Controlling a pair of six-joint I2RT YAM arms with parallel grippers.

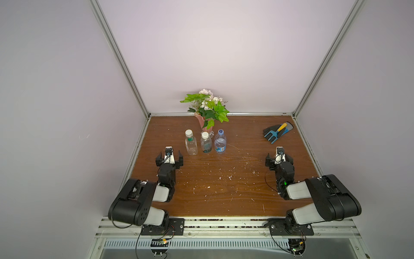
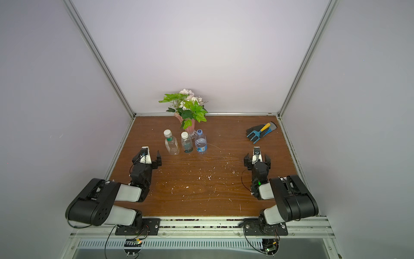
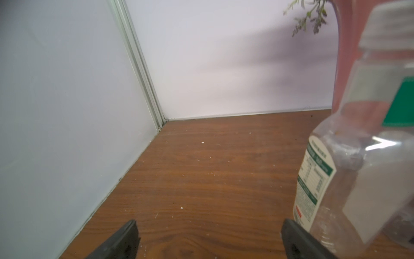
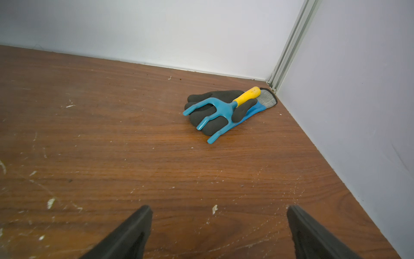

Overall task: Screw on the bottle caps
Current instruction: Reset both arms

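Observation:
Three clear bottles stand in a row at the back left of the wooden table in both top views. The squarish bottle [image 1: 191, 145] [image 2: 172, 146] carries a white cap [image 1: 188, 133]. A white cap [image 1: 204, 134] also tops the round dark-labelled bottle [image 1: 205, 145]. The blue-labelled bottle [image 1: 220, 143] wears a blue cap [image 1: 221, 131]. How tightly the caps sit cannot be told. My left gripper [image 1: 169, 154] [image 3: 209, 224] is open and empty, just left of and nearer than the squarish bottle [image 3: 358, 157]. My right gripper [image 1: 279, 156] [image 4: 218, 209] is open and empty at the right.
A pink vase [image 1: 206, 122] with flowers stands right behind the bottles. A dark glove with a blue hand rake [image 1: 277, 132] [image 4: 224, 109] lies in the back right corner. White walls enclose the table on three sides. Small white flecks dot the wood.

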